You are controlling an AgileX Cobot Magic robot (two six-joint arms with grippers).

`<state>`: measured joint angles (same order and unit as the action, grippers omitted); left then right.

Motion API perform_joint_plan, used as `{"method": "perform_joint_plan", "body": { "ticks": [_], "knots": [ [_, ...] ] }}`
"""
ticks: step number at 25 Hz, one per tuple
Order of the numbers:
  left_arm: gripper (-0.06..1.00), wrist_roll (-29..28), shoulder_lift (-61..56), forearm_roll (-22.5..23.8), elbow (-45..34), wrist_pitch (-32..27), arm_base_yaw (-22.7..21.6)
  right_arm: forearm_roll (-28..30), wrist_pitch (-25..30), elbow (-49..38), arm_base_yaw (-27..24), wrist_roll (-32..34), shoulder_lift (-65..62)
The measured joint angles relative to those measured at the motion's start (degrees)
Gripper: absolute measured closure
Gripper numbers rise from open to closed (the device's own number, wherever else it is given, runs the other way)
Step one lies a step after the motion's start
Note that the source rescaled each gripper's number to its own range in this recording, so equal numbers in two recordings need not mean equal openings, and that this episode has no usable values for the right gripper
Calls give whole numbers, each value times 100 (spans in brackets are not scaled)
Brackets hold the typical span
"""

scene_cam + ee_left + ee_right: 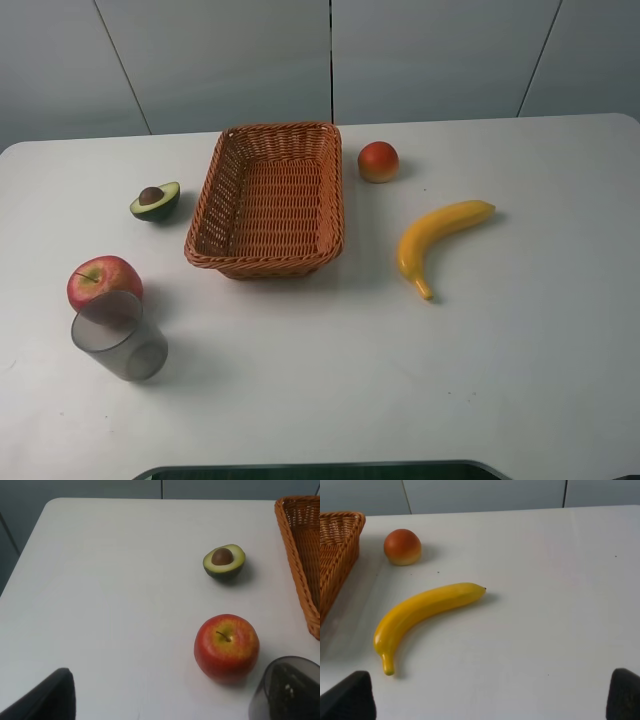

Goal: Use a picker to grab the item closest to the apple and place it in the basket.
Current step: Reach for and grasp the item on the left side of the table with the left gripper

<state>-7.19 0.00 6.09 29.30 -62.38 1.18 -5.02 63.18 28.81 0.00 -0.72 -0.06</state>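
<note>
Just beside apple, on its camera side: grey see-thru cup, upright, rim overlapping apple in exterior high view; touching or not, can't tell. Nearest item to apple. Further back from apple, clearly apart: avocado half, pit up. Back-right of apple: wicker basket, nothing in it. Well apart from apple, past basket: peach and banana. All on white table.

L gripper high above table, holding nothing; one dark finger at frame corner, far off centre, so jaws apart. R gripper over banana side, jaws wide, nothing between.
</note>
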Motion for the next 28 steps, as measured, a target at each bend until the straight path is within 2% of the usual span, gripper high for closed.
{"method": "perform_joint_plan", "body": {
  "ticks": [4,8,15,18,25,28],
  "knots": [
    [-5,0,0,-40,0,0,0,0,0,0,0,0,0],
    [-5,339,83,-57,109,61,0,0,0,0,0,0,0],
    [-5,719,1676,-228,953,189,0,0,0,0,0,0,0],
    [-5,1056,2604,-548,1362,198,0,0,0,0,0,0,0],
    [-5,1772,4927,-1828,2130,209,0,0,0,0,0,0,0],
    [-5,1959,5746,-1936,2304,253,139,0,0,0,0,0,0]
  ]
}}
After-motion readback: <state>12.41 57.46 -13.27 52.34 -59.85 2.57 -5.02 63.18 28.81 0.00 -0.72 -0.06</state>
